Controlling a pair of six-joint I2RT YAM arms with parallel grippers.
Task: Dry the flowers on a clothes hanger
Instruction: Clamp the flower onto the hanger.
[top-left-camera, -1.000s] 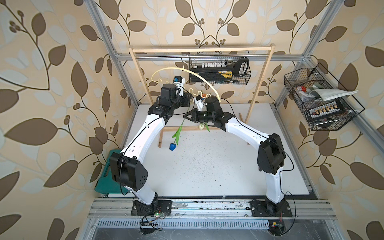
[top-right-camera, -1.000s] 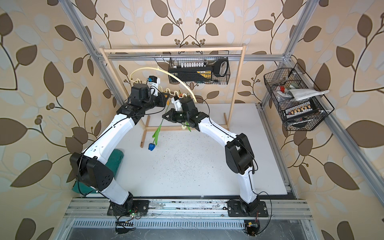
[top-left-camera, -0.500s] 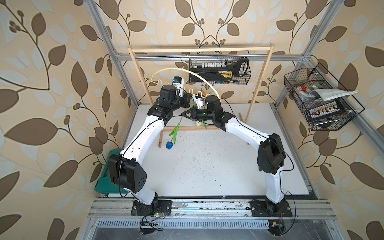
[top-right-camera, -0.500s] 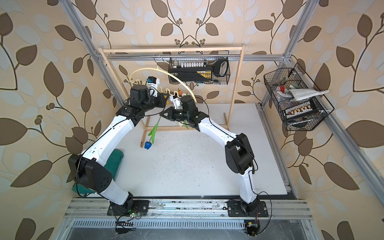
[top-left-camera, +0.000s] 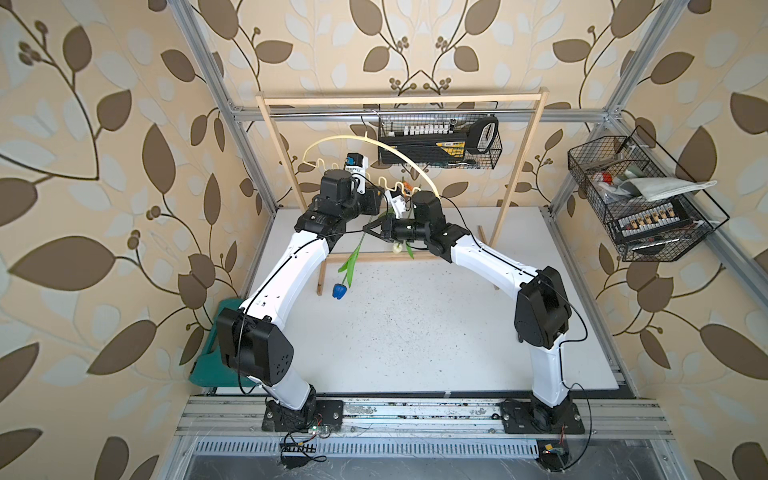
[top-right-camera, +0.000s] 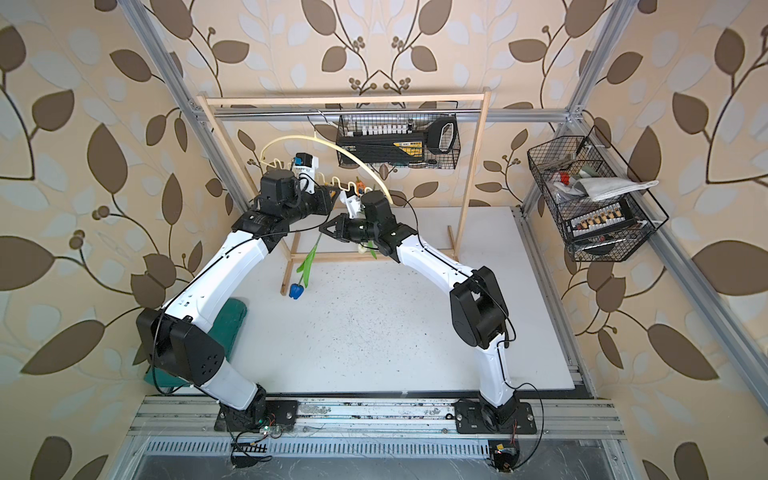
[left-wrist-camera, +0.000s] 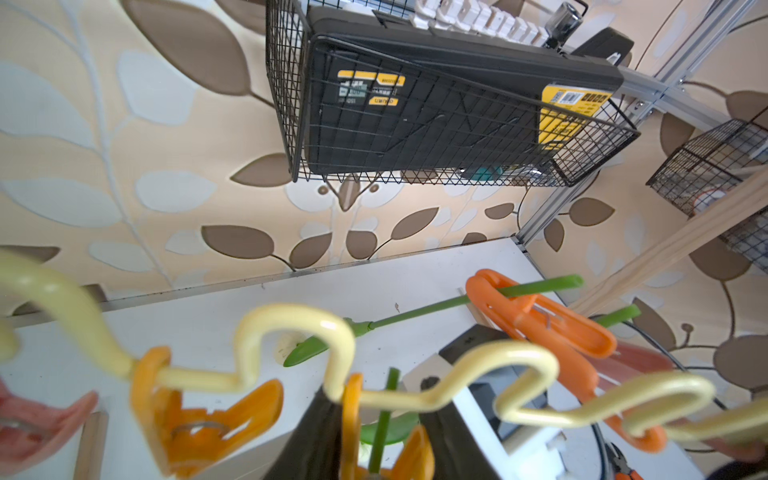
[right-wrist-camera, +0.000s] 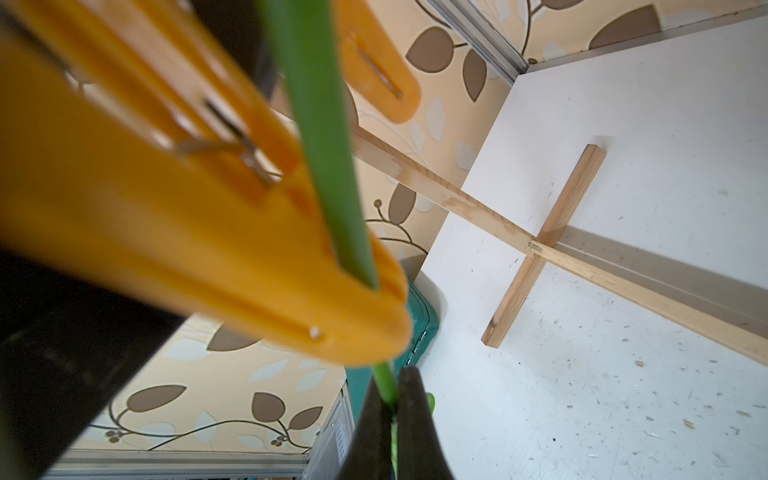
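The cream clothes hanger hangs from the rack, its wavy bar carrying orange and pink clips. A blue flower hangs head down on a green stem. My right gripper is shut on that stem just below an orange clip, whose tip closes on the stem. My left gripper has its fingers against the handles of this clip. A cream flower hangs from another orange clip.
The light wooden rack frame stands at the back, its foot on the white table. A wire basket with a black case hangs behind the hanger. Another basket is on the right wall. A green box sits left.
My left gripper's jaws have spread somewhat around the orange clip. The blue flower has swung slightly left. Both arms have hardly moved.
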